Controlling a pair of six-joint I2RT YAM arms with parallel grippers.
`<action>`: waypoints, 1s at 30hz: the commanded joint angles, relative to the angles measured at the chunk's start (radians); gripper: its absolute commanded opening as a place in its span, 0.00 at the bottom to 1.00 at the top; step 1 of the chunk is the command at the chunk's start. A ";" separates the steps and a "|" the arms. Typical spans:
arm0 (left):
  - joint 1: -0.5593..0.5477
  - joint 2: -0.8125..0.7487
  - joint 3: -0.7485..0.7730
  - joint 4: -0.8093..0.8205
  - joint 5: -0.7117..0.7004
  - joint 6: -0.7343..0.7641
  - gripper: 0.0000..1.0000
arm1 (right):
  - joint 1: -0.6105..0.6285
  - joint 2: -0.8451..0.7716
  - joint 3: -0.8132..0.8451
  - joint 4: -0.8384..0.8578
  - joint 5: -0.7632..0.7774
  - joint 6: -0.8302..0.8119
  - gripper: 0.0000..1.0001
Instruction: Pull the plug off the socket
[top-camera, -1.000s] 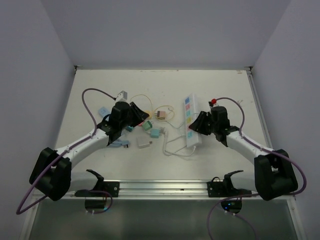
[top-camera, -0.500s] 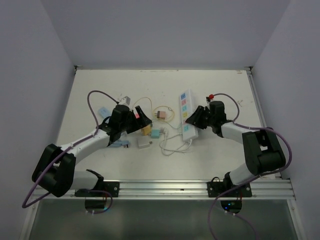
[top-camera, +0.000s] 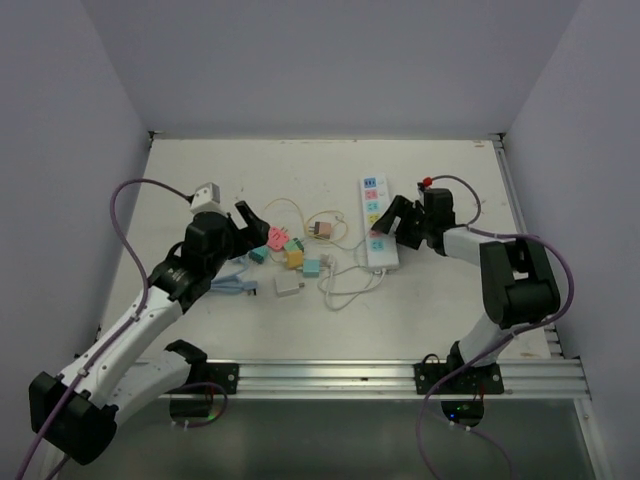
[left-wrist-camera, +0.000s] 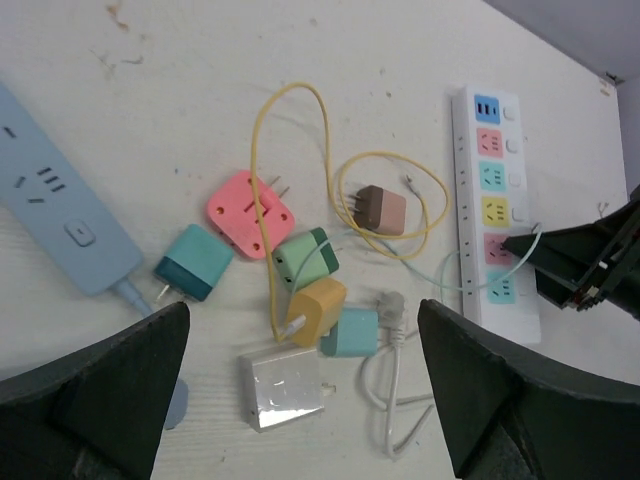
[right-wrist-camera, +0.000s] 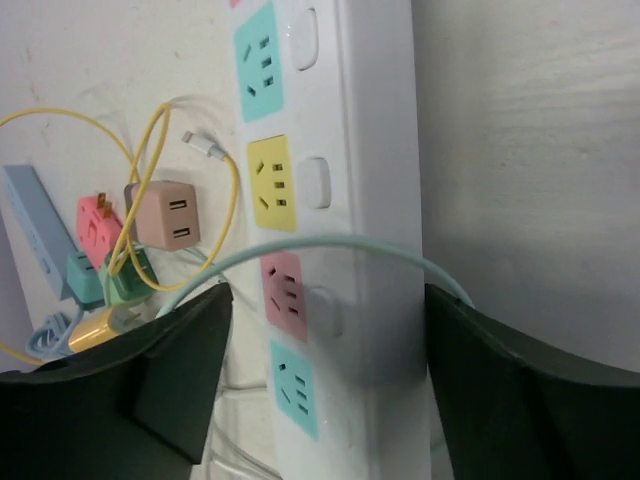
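- Long white plastic power strip (left-wrist-camera: 490, 210) with coloured socket faces: its long axis runs from the arms' side toward the far wall. Every socket in view looks empty.
- Right gripper (right-wrist-camera: 318, 330): straddles the strip's near end and is the nearer arm to it. Jaws part open, one on each side, nothing held; contact with the strip cannot be told.
- Left gripper (left-wrist-camera: 300, 340): hovers left of the strip above the loose plugs, jaws spread wide, empty.
- Loose plugs, left of the strip: pink flat square plug (left-wrist-camera: 250, 212), green cube plug (left-wrist-camera: 307, 258), yellow cube plug (left-wrist-camera: 318, 306). None is seated, so the pull seems done.
- Thin mint cable (right-wrist-camera: 320, 245): draped across the strip.
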 joint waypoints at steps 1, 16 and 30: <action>0.009 -0.081 0.077 -0.123 -0.209 0.079 1.00 | -0.018 -0.089 0.038 -0.120 0.060 -0.071 0.83; 0.009 -0.224 0.278 -0.204 -0.487 0.289 1.00 | -0.021 -0.507 0.142 -0.731 0.373 -0.255 0.98; 0.009 -0.273 0.568 -0.109 -0.586 0.699 1.00 | -0.019 -0.970 0.547 -0.863 0.799 -0.494 0.99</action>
